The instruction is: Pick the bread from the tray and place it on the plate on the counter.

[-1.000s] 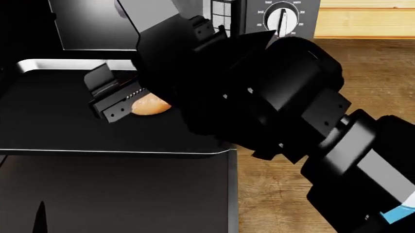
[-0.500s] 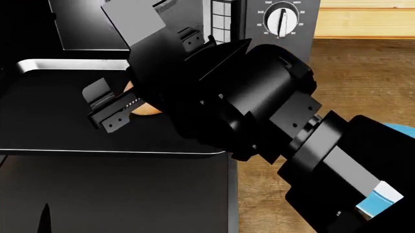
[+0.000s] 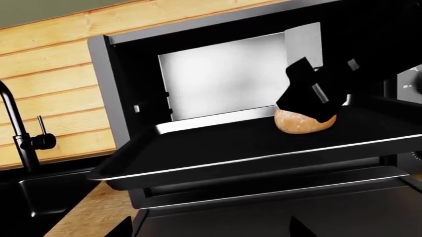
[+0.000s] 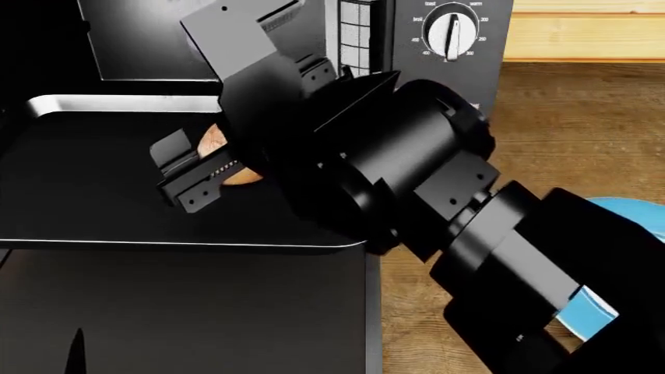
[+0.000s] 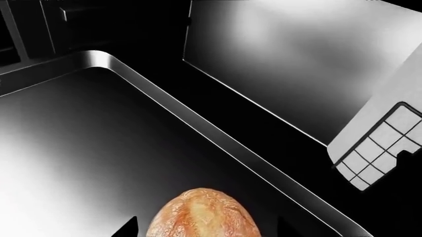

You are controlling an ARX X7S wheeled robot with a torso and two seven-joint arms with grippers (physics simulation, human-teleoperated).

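I am straddling the bread on the tray with my right gripper, fingers wide; squeezing gently before lifting should avoid crushing.

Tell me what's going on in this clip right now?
The right pincer has reached over the tray pulled out of the oven and sits around the bread, which appears to rest on the tray. Whether the grip is closed isn't clear. The plate waits on the counter. Only the tip of the left pincer is visible.
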